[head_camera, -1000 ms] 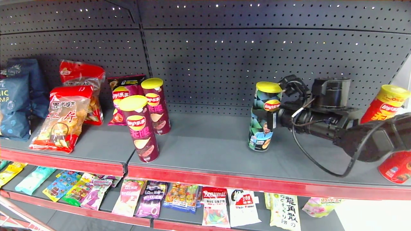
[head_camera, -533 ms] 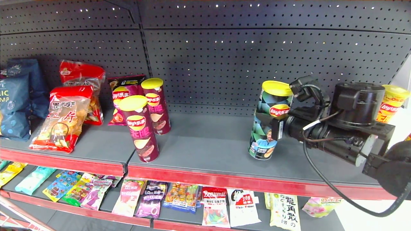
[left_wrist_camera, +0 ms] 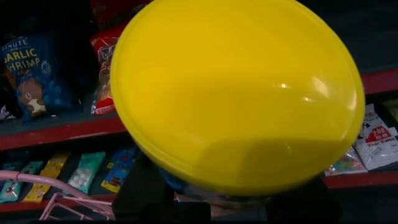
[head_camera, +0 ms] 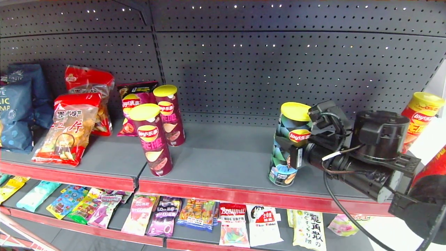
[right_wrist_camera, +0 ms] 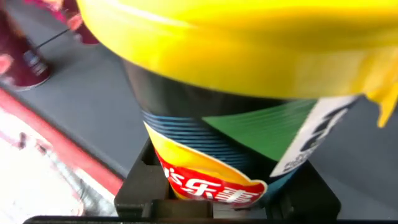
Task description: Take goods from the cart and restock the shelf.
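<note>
Can [head_camera: 283, 167] is clamped mid-body by right gripper [head_camera: 295, 151] from its right, long axis near upright with top tipped right, base judged at shelf [head_camera: 223, 157] near edge, right of centre.

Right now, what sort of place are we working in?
Most likely a shop's snack aisle: a pegboard-backed shelf with red edge strips, purple chip canisters and snack bags standing on it, rows of candy packets on the tier below. The right gripper holds a green-patterned chip canister.
</note>
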Tool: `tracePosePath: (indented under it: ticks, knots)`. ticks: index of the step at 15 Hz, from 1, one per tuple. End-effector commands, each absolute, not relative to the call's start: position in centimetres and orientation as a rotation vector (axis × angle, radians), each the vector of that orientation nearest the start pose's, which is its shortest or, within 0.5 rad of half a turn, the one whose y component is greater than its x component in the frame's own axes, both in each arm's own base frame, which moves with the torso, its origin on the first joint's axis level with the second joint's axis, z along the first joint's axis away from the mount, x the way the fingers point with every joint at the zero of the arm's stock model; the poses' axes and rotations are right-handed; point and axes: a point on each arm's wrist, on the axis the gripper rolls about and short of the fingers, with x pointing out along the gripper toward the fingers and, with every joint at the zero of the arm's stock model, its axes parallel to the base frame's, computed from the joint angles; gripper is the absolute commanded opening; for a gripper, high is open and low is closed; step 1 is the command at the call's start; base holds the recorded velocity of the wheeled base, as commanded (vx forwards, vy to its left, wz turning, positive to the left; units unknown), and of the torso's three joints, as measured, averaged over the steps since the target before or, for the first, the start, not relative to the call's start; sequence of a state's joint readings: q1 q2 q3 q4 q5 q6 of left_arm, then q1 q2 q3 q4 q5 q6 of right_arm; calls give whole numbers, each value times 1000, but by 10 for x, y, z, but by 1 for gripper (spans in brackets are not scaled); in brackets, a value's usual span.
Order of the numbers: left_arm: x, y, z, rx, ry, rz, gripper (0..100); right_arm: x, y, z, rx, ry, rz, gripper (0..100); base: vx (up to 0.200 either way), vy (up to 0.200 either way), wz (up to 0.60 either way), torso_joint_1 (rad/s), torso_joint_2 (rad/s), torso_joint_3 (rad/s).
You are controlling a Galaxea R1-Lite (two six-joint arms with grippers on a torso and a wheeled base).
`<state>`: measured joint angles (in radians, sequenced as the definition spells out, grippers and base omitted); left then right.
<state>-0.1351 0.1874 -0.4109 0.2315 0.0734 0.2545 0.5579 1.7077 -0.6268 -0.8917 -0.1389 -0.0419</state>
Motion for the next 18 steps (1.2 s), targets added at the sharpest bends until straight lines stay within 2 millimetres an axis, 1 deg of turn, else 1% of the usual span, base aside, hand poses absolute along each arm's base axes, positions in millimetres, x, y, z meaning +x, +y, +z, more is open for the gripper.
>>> tracePosePath:
  ticks: [1, 3, 5, 8, 10, 12, 18]
  knots:
    - [-38, 7, 168, 255, -2, -62, 0, 255, 157, 146, -123, 197, 403, 0, 0, 0, 0, 0, 0, 0]
    - [-38, 7, 168, 255, -3, -60, 0, 253, 161, 143, -133, 204, 393, 0, 0, 0, 0, 0, 0, 0]
    - [-38, 7, 167, 255, 0, -60, 0, 248, 170, 142, -148, 205, 350, 0, 0, 0, 0, 0, 0, 0]
    - [-38, 7, 167, 255, 0, -60, 0, 247, 177, 143, -148, 195, 339, 0, 0, 0, 0, 0, 0, 0]
    - [-39, 7, 167, 255, -2, -60, 0, 246, 176, 142, -150, 200, 334, 0, 0, 0, 0, 0, 0, 0]
    - [-39, 7, 167, 255, -5, -60, 0, 246, 176, 139, -159, 207, 284, 0, 0, 0, 0, 0, 0, 0]
    - [-39, 7, 167, 255, -7, -58, 0, 241, 172, 133, -170, 233, 279, 0, 0, 0, 0, 0, 0, 0]
